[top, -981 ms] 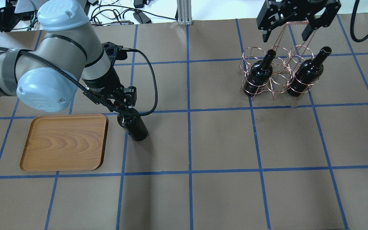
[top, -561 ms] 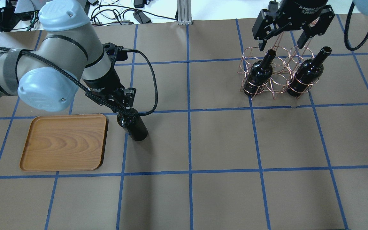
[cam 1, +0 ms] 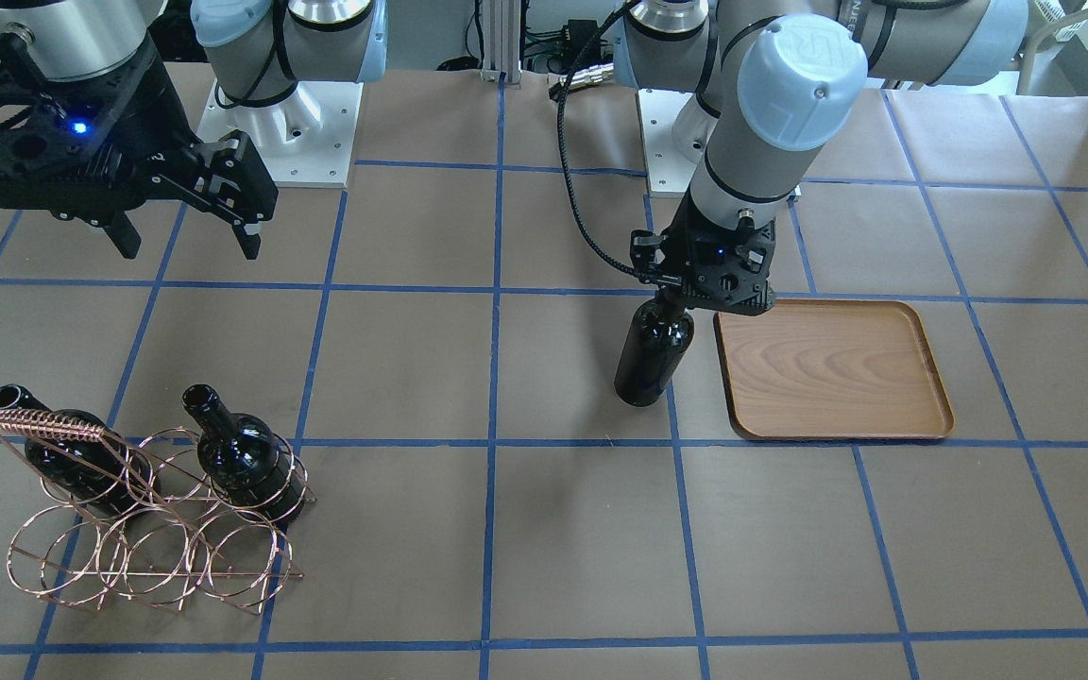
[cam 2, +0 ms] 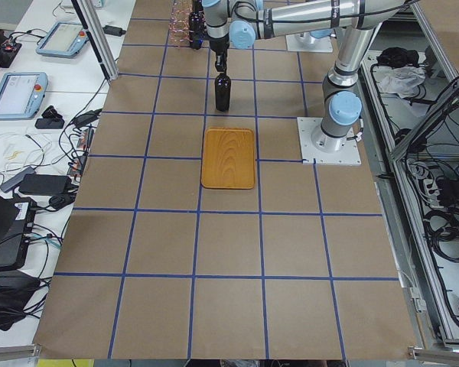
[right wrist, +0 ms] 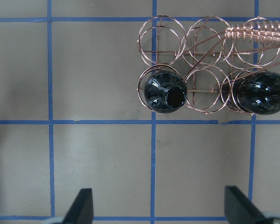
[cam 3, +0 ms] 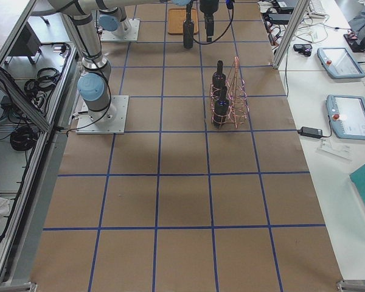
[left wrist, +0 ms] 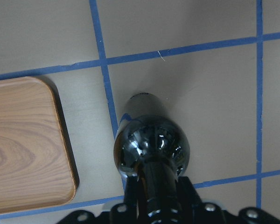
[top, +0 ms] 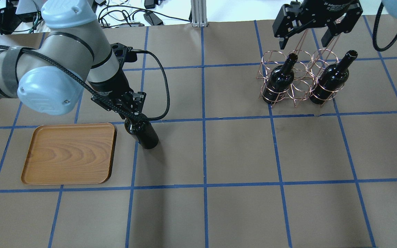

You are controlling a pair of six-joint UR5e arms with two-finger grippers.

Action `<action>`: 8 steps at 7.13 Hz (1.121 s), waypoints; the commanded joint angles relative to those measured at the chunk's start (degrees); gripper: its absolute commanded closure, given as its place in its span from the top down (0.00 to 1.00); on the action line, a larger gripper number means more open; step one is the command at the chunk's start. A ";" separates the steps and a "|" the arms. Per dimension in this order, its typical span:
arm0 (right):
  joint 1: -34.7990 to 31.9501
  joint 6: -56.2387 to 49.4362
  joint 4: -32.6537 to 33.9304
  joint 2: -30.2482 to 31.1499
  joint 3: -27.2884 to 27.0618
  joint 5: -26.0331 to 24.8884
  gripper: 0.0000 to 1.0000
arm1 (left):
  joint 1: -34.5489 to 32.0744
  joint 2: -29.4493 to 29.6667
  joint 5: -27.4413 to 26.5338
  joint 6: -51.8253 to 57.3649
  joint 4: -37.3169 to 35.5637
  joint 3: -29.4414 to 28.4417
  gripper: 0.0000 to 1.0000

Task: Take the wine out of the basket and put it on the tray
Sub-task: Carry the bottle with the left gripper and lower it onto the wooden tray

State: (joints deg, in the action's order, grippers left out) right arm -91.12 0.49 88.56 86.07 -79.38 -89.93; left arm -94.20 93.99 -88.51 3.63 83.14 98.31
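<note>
– While the left gripper [top: 132, 112] pinches the wine [top: 145, 135] by its neck, that bottle is upright just beside the tray [top: 69, 153], outside the rim!
– So not on the wood?
– No. It is over a blue tape line on the table [top: 240, 155], on the tray's side toward the table's middle. I cannot tell if its base touches the paper.
– And the tray?
– Flat on the table, grain showing, apart from the bottle by a thin strip of paper.
– What about the other arm?
– Over at the far end, the right gripper [cam 1: 190, 244] hovers above the basket [cam 1: 43, 427], fingers spread wide, touching nothing.
– What is in the basket?
– A second bottle [top: 281, 79] and a third bottle [top: 331, 81], both upright in the 2 end rings of the row nearer the robot. The coiled handle bar runs above the rings.
</note>
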 commanded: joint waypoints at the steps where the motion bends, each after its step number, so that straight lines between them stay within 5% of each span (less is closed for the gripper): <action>1: -0.11 0.21 0.12 0.42 -0.25 -0.16 1.00 | 1.20 -0.21 -5.14 5.03 7.79 -8.80 0.00; 5: -0.46 0.30 0.20 0.24 -0.25 0.45 1.00 | 18.84 -1.70 -5.44 24.02 9.67 -8.32 0.00; 8: -0.55 0.30 0.47 0.15 -0.25 0.28 1.00 | 27.03 -1.61 -7.29 31.61 8.27 -2.27 0.00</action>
State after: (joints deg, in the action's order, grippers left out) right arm -91.65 0.79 88.98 86.25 -79.65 -89.59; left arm -70.13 92.34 -95.59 33.19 91.84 93.85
